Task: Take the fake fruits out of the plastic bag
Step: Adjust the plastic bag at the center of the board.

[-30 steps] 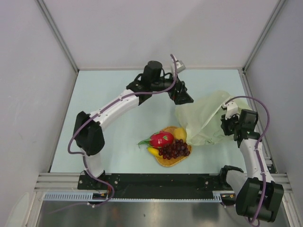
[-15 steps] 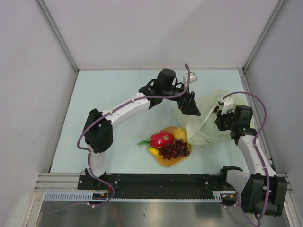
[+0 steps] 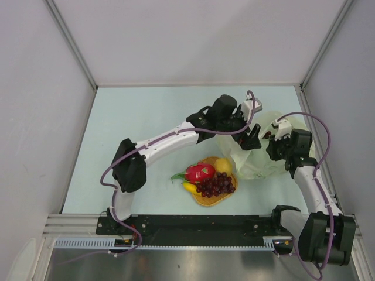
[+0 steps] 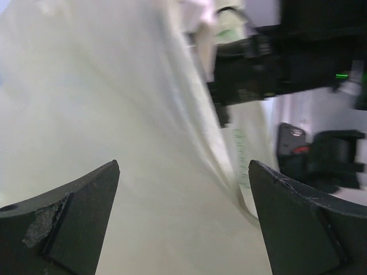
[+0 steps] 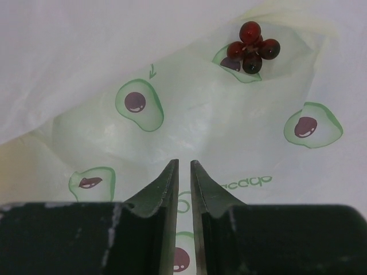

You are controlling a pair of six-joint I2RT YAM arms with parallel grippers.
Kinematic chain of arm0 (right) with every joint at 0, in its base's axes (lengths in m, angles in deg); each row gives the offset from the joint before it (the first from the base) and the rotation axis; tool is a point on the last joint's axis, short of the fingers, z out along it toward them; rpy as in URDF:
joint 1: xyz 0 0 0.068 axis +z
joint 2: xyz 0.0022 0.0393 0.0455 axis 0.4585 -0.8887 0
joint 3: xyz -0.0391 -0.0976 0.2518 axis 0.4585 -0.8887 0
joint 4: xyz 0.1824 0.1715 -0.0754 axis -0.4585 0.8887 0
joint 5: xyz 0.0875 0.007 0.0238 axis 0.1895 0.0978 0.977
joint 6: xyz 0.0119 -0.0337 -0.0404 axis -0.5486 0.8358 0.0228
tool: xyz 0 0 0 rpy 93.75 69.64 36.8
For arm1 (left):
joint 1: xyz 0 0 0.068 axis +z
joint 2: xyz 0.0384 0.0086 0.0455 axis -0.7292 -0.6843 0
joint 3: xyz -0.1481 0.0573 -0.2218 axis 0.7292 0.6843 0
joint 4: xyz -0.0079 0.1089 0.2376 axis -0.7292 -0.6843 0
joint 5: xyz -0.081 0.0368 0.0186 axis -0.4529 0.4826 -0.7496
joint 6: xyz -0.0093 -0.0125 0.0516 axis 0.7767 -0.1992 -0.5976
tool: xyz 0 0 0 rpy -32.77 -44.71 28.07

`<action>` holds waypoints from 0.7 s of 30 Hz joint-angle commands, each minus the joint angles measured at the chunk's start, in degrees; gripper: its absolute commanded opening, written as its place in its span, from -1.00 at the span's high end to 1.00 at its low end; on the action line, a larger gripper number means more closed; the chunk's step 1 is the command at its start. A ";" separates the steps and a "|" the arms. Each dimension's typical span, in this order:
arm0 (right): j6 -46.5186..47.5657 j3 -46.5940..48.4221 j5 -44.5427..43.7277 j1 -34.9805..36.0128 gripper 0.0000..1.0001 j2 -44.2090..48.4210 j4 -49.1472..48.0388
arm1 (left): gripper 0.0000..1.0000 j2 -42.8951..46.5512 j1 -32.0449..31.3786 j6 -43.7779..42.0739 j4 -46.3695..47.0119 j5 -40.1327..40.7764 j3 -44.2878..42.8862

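Observation:
The pale yellowish plastic bag [image 3: 249, 161] with avocado prints lies crumpled at the right. My left gripper [image 3: 253, 142] hangs open just over its cream surface [image 4: 114, 103], jaws wide with nothing between them [image 4: 183, 172]. My right gripper [image 3: 274, 145] is above the bag's right part, jaws nearly together with only a thin gap and nothing in it [image 5: 183, 163]. A small dark red grape cluster [image 5: 251, 47] lies on the bag [image 5: 189, 114] ahead of the right fingers. The dragon fruit [image 3: 199, 172], lemon [image 3: 222, 165], banana [image 3: 188, 187] and grape bunch [image 3: 217, 184] sit on the mat.
The round orange woven mat [image 3: 206, 201] lies front centre, just left of the bag. The right arm's black wrist [image 4: 269, 74] shows close in front of the left gripper. Grey walls enclose the table on three sides.
My left arm has swung right and forward from the table's centre until its open gripper is over the bag. The right gripper turned toward the bag and is still moving slowly.

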 commanded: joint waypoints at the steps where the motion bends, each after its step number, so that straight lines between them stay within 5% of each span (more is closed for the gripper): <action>1: 1.03 2.08 -1.22 0.22 0.63 -1.83 -1.76 | -1.00 -3.51 0.14 -1.64 -1.74 14.42 -0.52; 5: 7.62 1.21 -3.42 -2.05 0.70 -3.32 1.22 | -0.66 -4.91 0.76 -0.68 1.07 18.75 1.50; 7: 11.84 0.41 -4.29 -3.20 0.73 -4.29 2.55 | -0.16 -6.40 1.02 -1.11 3.26 15.51 1.42; 8: 12.98 0.06 -5.26 -3.91 0.73 -4.99 2.63 | 0.27 -6.85 1.28 -0.85 4.14 13.93 1.24; 11: 18.34 -1.34 -6.58 -5.76 0.76 -6.22 3.86 | 0.95 -7.47 1.37 0.81 8.10 7.33 0.80; 16: 27.38 -1.87 -6.06 -6.64 0.85 -4.22 14.83 | 0.99 -6.59 1.72 4.59 9.43 -4.62 -1.30; 21: 38.11 3.38 -1.76 -6.38 0.93 6.59 41.26 | 0.99 -5.89 2.52 13.48 9.17 -21.83 -7.87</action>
